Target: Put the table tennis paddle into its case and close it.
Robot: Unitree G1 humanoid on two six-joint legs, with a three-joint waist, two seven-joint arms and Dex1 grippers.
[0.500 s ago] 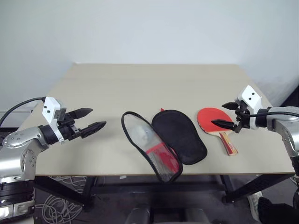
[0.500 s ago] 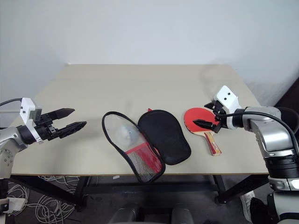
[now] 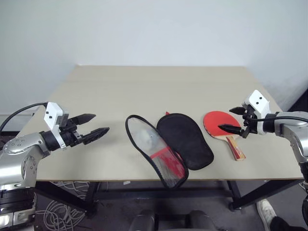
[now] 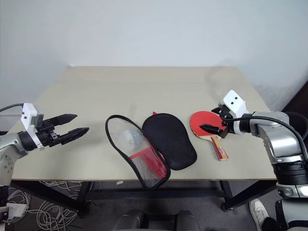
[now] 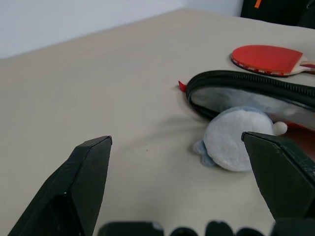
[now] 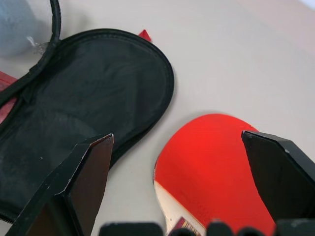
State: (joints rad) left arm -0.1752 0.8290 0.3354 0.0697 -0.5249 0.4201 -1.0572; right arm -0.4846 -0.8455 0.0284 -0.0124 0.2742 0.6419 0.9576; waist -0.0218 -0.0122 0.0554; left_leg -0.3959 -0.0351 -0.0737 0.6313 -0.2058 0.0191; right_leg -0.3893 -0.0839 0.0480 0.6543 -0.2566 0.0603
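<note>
The table tennis paddle point(image 3: 217, 123) lies flat on the right of the table, red face up, with its wooden handle point(image 3: 236, 148) pointing at the front edge. The case point(image 3: 186, 140) lies unzipped and spread in the middle. Its black lining faces up on the right half, and its left half point(image 3: 155, 150) shows mesh and red fabric. My right gripper point(image 3: 224, 119) hovers open well above the paddle's face point(image 6: 211, 167), holding nothing. Left of the case, my left gripper point(image 3: 101, 122) is open, empty and pointed at the case rim point(image 5: 246, 91).
A pale grey-white wad point(image 5: 234, 145) lies at the case's left half. The beige table point(image 3: 144, 86) has bare surface behind and to the left. Its front edge runs close under the case. Cables lie on the floor at the lower left.
</note>
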